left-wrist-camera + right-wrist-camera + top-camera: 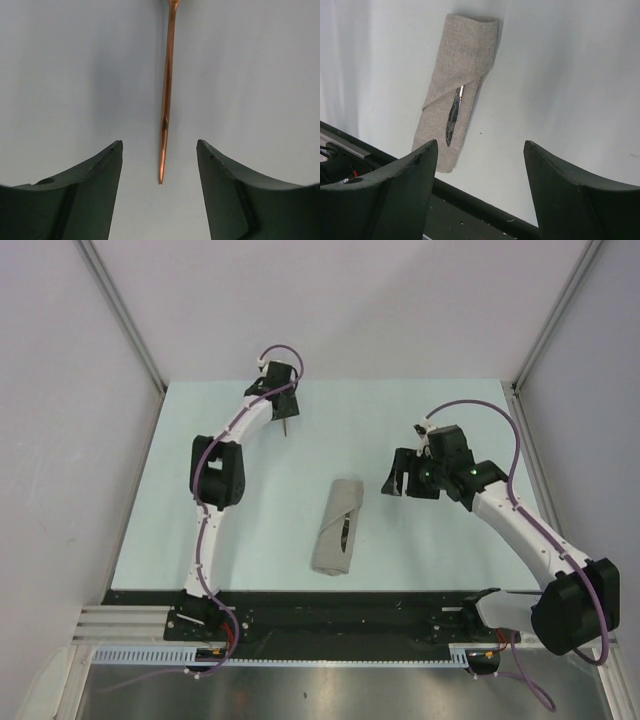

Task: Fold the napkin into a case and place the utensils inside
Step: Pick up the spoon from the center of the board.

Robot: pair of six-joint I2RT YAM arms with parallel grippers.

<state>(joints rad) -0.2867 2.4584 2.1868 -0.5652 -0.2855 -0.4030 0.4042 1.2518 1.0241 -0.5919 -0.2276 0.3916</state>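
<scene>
From overhead I see the grey-beige napkin lying folded into a narrow case near the middle of the pale surface, its long axis running from about 1 o'clock to 7 o'clock. Through the right wrist camera, the silver knife sits tucked inside the case, its blade showing in the slanted opening of the fold. My right end effector hangs at about 2 o'clock from the napkin, apart from it, with its fingers spread wide and nothing between them. My left end effector is well away, at about 11 o'clock from the napkin near the far edge. Its fingers are also spread. The spoon lies on the surface there, its thin copper-coloured handle running from 12 o'clock down into the gap, touching neither finger. Its bowl is cut off at the top edge.
</scene>
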